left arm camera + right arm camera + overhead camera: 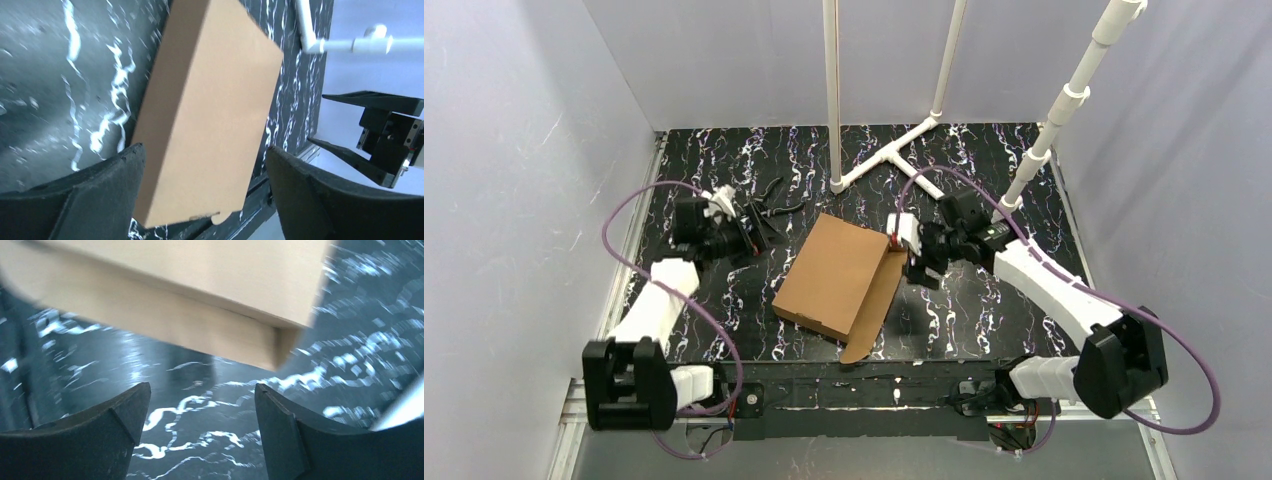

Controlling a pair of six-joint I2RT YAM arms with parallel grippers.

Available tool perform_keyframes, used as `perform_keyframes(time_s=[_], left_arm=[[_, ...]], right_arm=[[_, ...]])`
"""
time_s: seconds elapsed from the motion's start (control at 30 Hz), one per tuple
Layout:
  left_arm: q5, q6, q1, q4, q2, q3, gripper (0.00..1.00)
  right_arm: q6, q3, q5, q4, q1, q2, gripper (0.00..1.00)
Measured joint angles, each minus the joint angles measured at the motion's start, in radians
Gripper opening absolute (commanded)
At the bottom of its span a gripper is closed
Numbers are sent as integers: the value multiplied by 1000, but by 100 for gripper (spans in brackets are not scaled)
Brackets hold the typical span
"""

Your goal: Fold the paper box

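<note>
- Brown corrugated cardboard paper box (832, 275), item 1. Location?
- Middle of the black, white-veined table (724, 290), set at an angle, lid lying flat on top. The top view shows 1 loose flap (874, 305) sticking out along the right and near side, resting on the table.
- Item 2, left gripper (774, 210)?
- Jaws spread wide, holding nothing, left of the box and apart from it. Its wrist view looks along the lid between 2 black fingers (100, 200). That view also catches the right gripper (320, 119) past the box's far side, jaws apart.
- Item 3, the right gripper from above?
- Just beside the box's right edge; whether it touches, cannot tell. The right wrist view adds that nothing sits between its jaws. It also shows a box corner ahead, with a lower cardboard layer under the lid edge.
- Item 4?
- White plastic pipe frame (894, 150) at the far side of the table, seen whole only from above. The left wrist view shows 1 short piece.
</note>
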Motion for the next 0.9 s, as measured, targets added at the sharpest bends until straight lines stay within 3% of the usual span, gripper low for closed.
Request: perform_keyframes(time_s=[0.1, 0.2, 0.27, 0.37, 0.43, 0.6, 0.73, 0.9], left_arm=[[-56, -11, -101, -79, -138, -58, 71], [-172, -11, -232, -180, -260, -64, 58], [-261, -22, -269, -251, -330, -73, 53], [-382, -61, -270, -322, -446, -133, 52], [-456, -85, -270, -360, -509, -174, 50], [-613, -142, -268, -383, -459, -183, 42], [-689, -191, -264, -335, -280, -181, 36], [-718, -252, -263, -256, -139, -204, 28]], right_arm=[[-192, -42, -176, -116, 4, -40, 88], [-331, -75, -291, -206, 27, -19, 78], [-352, -85, -315, -218, 46, 8, 59], [-264, -119, -296, -119, 66, 23, 15], [-159, -130, -246, -25, 68, 37, 1], [94, -71, -96, 174, 69, 186, 1], [201, -22, -5, 263, 69, 297, 1], [283, -19, 53, 321, 72, 323, 2]])
